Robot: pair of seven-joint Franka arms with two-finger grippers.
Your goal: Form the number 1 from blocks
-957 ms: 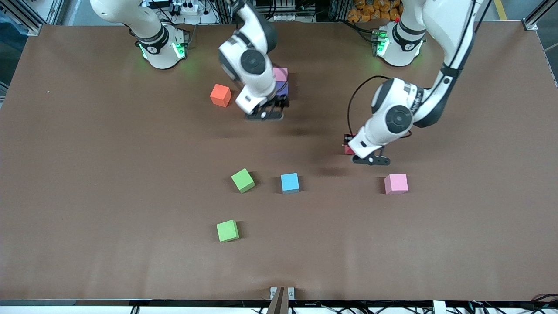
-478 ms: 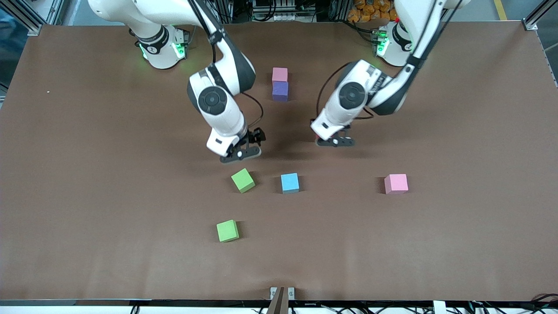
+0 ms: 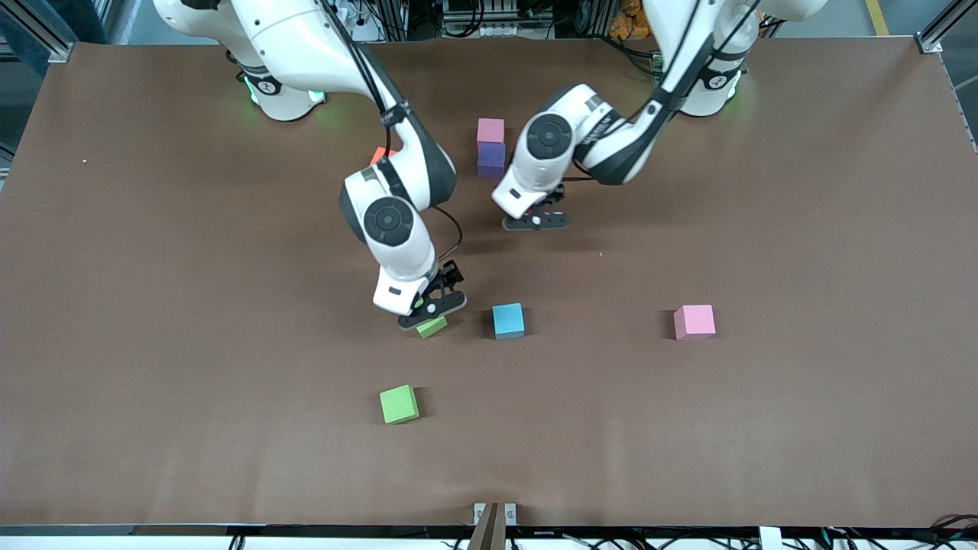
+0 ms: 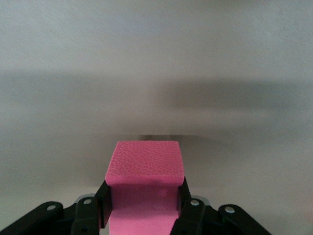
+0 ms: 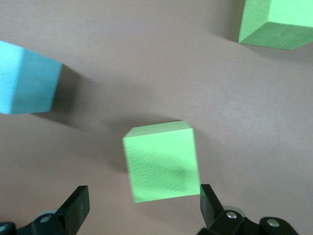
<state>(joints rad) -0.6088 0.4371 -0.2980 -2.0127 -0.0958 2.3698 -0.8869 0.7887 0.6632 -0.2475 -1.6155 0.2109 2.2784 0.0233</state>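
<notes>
Two grippers are at work over the bench [image 3: 153, 305]. The left gripper [image 4: 143, 208] is clamped on a block that looks bright pink in its wrist view, red by the earlier front frames; it hangs over bare bench just beside the purple block [image 3: 491, 160], which touches a pink block [image 3: 490, 131]. A second ago it was out toward the left arm's end, over the bench near the other pink block [image 3: 694, 321]. The right gripper [image 5: 142, 208] is spread wide, a finger [image 5: 74, 208] to each side of a green block [image 5: 161, 161], touching neither; it has come down from beside the orange block [image 3: 380, 155]. The blue block [image 3: 508, 320] sits beside that green one, and the second green block [image 3: 399, 404] is nearer the camera. No writing can be read.
</notes>
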